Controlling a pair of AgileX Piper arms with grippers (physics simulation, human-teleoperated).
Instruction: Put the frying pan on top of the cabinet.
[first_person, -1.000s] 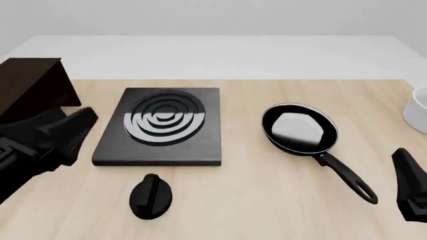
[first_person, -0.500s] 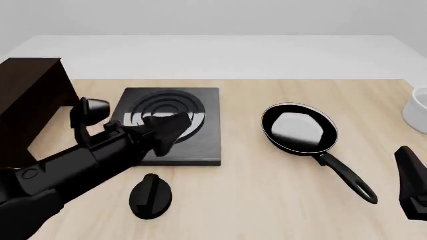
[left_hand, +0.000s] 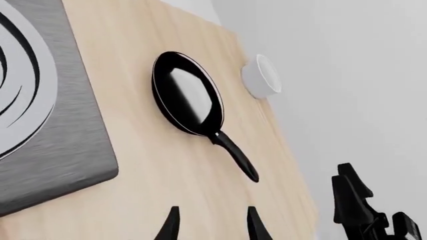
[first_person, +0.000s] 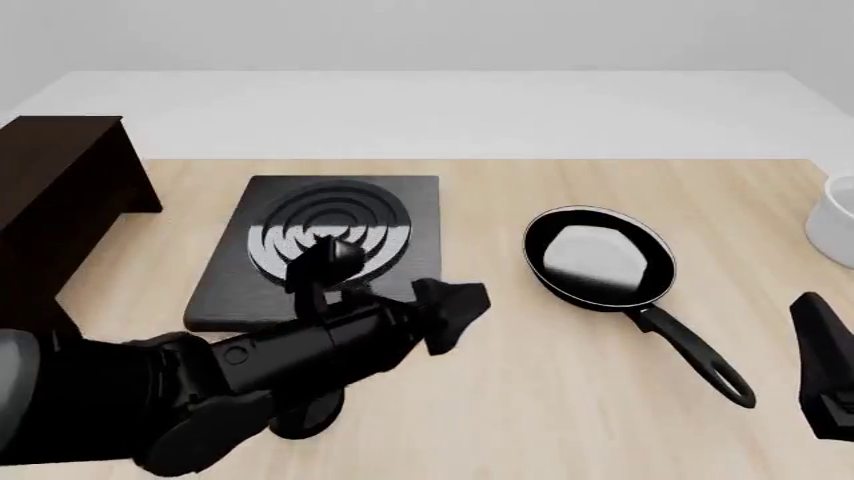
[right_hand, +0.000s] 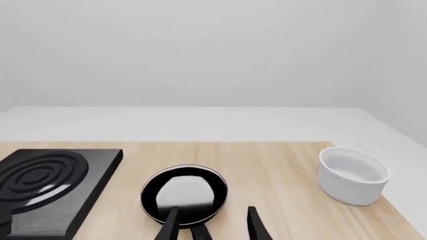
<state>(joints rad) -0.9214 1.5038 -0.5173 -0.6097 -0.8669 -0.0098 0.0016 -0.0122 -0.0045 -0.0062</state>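
The frying pan (first_person: 598, 257) lies on the wooden table right of centre, black with a whitish glossy inside, its long handle (first_person: 694, 352) pointing toward the near right. My left gripper (first_person: 467, 300) hangs at the stove plate's near right corner, left of the pan and apart from it. In the left wrist view its fingertips (left_hand: 254, 226) stand open and empty, with the pan (left_hand: 187, 95) ahead. My right gripper (first_person: 814, 325) is at the right edge, near the handle's loop, open (right_hand: 212, 226), with the pan (right_hand: 185, 194) just beyond. The dark brown cabinet (first_person: 54, 190) stands at far left.
A square black stove plate (first_person: 334, 215) with rings sits between cabinet and pan. My left arm mostly hides the small black knob (first_person: 287, 425) near the front edge. A white bowl (first_person: 838, 222) stands at the far right edge, also seen in the right wrist view (right_hand: 353, 175).
My left arm has swung right from beside the cabinet, across the stove plate's front, toward the pan. The right gripper and the pan have not moved.
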